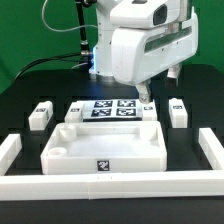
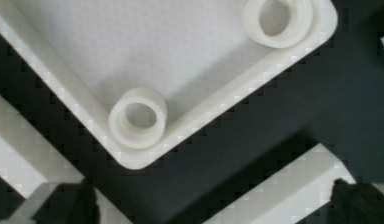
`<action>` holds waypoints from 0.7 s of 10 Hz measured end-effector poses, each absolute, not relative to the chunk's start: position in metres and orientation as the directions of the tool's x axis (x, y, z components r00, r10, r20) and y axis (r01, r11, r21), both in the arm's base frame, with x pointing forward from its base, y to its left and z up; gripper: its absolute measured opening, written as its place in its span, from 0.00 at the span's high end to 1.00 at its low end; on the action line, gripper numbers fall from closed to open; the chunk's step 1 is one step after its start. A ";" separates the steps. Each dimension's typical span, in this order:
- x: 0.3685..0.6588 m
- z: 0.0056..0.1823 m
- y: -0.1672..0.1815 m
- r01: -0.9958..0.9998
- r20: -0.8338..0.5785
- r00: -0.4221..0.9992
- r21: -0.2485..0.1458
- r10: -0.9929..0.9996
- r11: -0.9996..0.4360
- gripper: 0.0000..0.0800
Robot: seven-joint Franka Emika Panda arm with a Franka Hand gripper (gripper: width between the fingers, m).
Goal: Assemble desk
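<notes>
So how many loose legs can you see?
4: left leg at the exterior view's left, a middle leg on each side of the marker board, right leg at the view's right.

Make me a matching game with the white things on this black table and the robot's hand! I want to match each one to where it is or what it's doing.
Things:
1. tabletop
2. marker board
3. leg
4. gripper

Places or states:
a. open, holding nothing
b. flat, showing four tags, just beyond the tabletop in the exterior view
c. off to the exterior view's left
d. in the middle, with round corner sockets

Pairs: 1-d, 2-b, 3-c, 4-a
</notes>
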State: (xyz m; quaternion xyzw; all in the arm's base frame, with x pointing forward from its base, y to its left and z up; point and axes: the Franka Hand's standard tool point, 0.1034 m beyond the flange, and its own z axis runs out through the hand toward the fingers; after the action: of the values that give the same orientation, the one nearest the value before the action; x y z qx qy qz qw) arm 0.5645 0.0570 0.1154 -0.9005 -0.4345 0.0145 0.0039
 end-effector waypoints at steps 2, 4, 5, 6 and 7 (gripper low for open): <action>0.565 0.115 0.057 0.782 -0.023 0.622 -0.020 0.783 -0.622 0.19; 0.564 0.115 0.057 0.782 -0.023 0.622 -0.020 0.783 -0.622 0.19; 0.564 0.115 0.057 0.782 -0.023 0.622 -0.020 0.783 -0.622 0.19; 0.564 0.115 0.057 0.786 -0.023 0.618 -0.020 0.786 -0.618 0.19; 0.564 0.115 0.057 0.791 -0.023 0.611 -0.020 0.792 -0.611 0.19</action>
State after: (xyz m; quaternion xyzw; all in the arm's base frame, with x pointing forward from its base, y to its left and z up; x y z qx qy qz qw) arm 0.5644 0.0570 0.1151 -0.8974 -0.4409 0.0147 0.0041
